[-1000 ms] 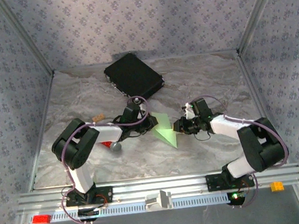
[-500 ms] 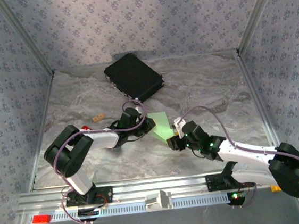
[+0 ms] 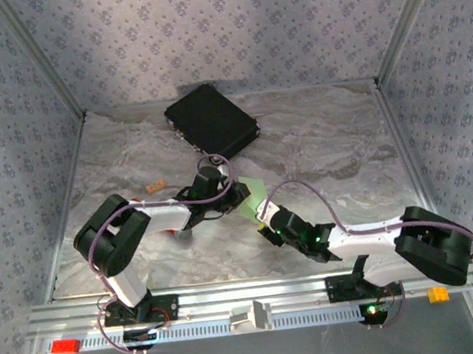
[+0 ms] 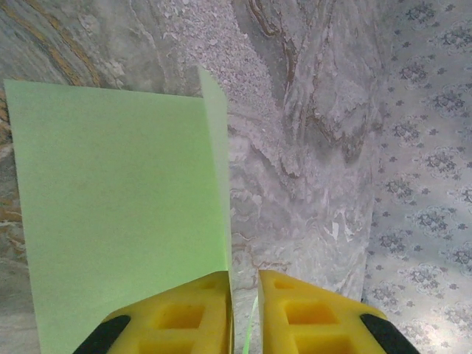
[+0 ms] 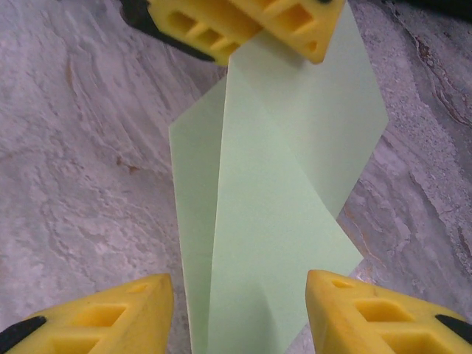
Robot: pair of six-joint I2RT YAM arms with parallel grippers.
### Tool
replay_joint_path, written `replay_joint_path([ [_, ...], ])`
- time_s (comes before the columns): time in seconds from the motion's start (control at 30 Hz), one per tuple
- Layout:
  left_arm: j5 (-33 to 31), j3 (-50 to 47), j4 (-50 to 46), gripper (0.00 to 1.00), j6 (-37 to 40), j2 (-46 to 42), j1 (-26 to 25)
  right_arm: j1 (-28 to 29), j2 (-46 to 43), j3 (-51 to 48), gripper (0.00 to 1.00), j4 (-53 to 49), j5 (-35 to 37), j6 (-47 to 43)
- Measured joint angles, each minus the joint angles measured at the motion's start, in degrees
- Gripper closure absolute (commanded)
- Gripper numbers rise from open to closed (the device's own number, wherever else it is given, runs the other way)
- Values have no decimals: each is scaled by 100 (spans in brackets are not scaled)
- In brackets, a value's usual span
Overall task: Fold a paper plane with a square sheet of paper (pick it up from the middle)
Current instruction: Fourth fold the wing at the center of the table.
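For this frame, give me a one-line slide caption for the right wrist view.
Right gripper, jaws open, straddles the near end of the folded light-green paper on the marble table while the left gripper pinches the far end.

Left arm reaches toward 3 o'clock, left gripper (image 4: 243,313) with yellow fingers (image 4: 177,317) nearly together, slim gap. Right arm stretches low toward 10 o'clock, right gripper (image 5: 240,313) spread wide, fingertips well apart.
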Motion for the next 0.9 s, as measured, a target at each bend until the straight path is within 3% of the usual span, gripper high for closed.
replay_joint_path([
  [0.5,22,22,2,85,2,24,0,68,695,76,74,341,426,-79],
  [0.9,22,24,9,85,39,24,0,70,695,76,73,382,428,-59],
])
